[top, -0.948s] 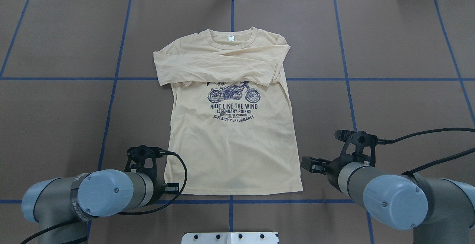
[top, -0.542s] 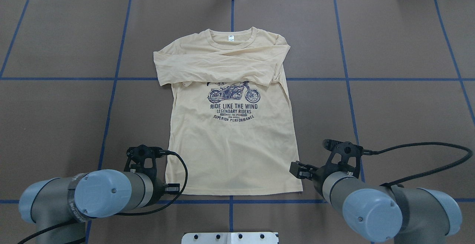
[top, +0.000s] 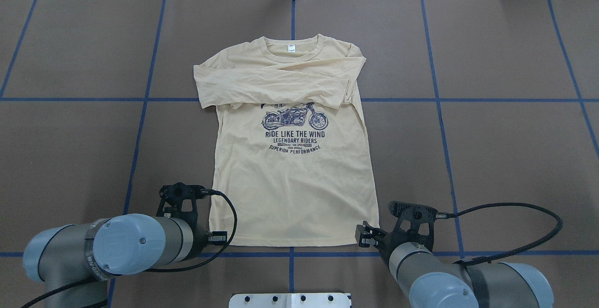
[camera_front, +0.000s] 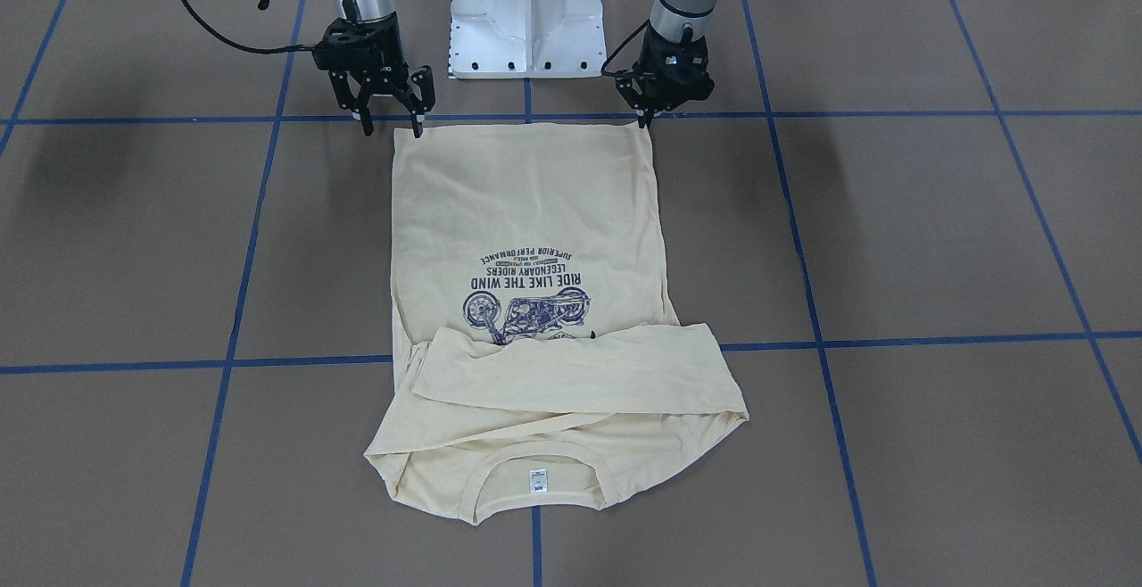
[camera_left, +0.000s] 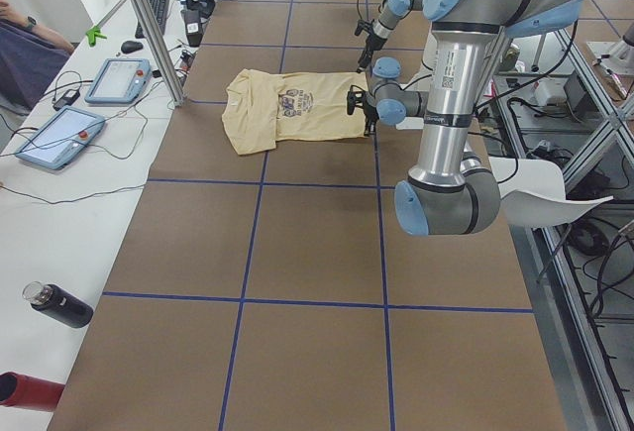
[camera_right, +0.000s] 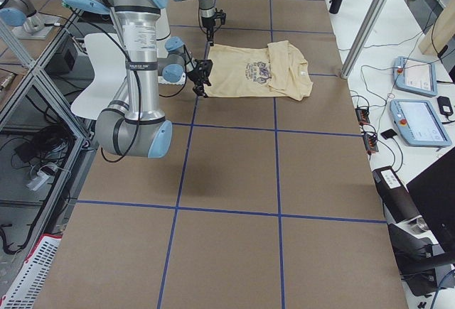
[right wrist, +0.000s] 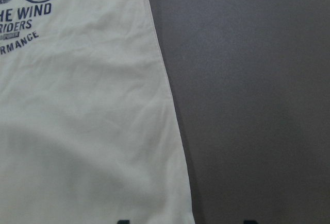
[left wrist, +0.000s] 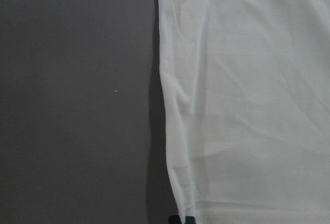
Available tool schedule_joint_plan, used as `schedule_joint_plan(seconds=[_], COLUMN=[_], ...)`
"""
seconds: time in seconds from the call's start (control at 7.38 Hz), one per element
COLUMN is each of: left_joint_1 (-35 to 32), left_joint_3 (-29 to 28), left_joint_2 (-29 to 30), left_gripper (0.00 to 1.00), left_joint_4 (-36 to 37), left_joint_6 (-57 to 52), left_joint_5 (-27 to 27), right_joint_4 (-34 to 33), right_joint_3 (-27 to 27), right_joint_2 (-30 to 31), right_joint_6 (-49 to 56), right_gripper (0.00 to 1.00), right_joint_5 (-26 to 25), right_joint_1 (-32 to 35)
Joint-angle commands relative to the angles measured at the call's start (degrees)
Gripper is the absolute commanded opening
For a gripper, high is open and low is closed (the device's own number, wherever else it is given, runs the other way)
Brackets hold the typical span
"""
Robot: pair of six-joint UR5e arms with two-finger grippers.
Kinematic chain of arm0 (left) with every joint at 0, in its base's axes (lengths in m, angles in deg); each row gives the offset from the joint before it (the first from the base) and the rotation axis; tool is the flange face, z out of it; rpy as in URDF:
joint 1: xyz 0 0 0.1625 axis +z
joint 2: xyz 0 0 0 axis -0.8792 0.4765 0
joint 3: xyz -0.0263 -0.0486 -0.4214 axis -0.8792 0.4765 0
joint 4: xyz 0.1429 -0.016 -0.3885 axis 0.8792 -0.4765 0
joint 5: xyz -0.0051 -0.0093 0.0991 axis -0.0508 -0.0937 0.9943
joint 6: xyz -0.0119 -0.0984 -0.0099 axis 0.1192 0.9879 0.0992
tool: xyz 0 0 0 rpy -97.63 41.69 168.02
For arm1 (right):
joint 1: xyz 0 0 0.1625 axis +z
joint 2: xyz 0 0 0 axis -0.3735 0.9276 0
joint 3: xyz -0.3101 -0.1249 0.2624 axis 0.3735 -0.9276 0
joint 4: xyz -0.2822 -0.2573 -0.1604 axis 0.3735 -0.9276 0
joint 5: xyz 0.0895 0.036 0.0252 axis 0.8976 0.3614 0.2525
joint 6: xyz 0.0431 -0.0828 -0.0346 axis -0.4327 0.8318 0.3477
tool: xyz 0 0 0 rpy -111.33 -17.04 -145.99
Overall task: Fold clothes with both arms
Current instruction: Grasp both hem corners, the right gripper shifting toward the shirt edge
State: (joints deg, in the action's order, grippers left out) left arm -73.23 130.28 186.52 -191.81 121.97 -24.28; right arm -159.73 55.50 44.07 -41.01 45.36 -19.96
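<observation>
The cream-yellow long-sleeved T-shirt (camera_front: 526,212) lies flat and face up on the brown table, its hem toward the robot and both sleeves folded across the chest above the navy motorcycle print (top: 294,120). My left gripper (camera_front: 649,119) sits low at the hem's left corner, shut on that corner; in the left wrist view its tips meet at the shirt's (left wrist: 247,105) edge. My right gripper (camera_front: 392,128) is open and stands over the hem's right corner, one finger on each side of the side edge. The right wrist view shows the shirt (right wrist: 77,131) edge between its spread tips.
The white pedestal base (camera_front: 526,16) stands just behind the hem. Blue tape lines (top: 140,125) grid the brown table. The right arm's black cable (top: 514,207) loops over the table. A side bench with tablets (camera_left: 59,139) and a bottle (camera_left: 54,304) lies beyond the far edge.
My right arm has swung in and back toward the robot, bringing its open gripper from beside the shirt to the hem's right corner. The left arm and the shirt have not moved.
</observation>
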Motion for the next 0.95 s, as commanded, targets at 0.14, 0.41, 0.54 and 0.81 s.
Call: schedule_joint_plan(seconds=[0.14,0.41,0.54,0.81], left_joint_1=[0.0,0.0,0.0,0.0], left_joint_3=[0.1,0.1,0.1,0.1], left_joint_2=[0.0,0.0,0.0,0.1], left_gripper=[0.0,0.0,0.0,0.0], left_joint_4=[-0.1,-0.1,-0.1,-0.1], left_joint_6=[0.1,-0.1,-0.2,-0.3], left_joint_5=[-0.1,-0.1,-0.1,-0.1], right_joint_4=[0.0,-0.2,-0.2,-0.2], right_joint_3=[-1.1,-1.1,-1.1,-1.9], right_joint_2=[0.0,-0.1,-0.1,-0.1], right_joint_6=[0.1,0.1,0.1,0.1], right_gripper=[0.63,0.55,0.55,0.55], right_joint_5=[-1.5,-1.8,-1.8,-1.8], right_joint_1=[-1.1,-1.4,-1.4,-1.5])
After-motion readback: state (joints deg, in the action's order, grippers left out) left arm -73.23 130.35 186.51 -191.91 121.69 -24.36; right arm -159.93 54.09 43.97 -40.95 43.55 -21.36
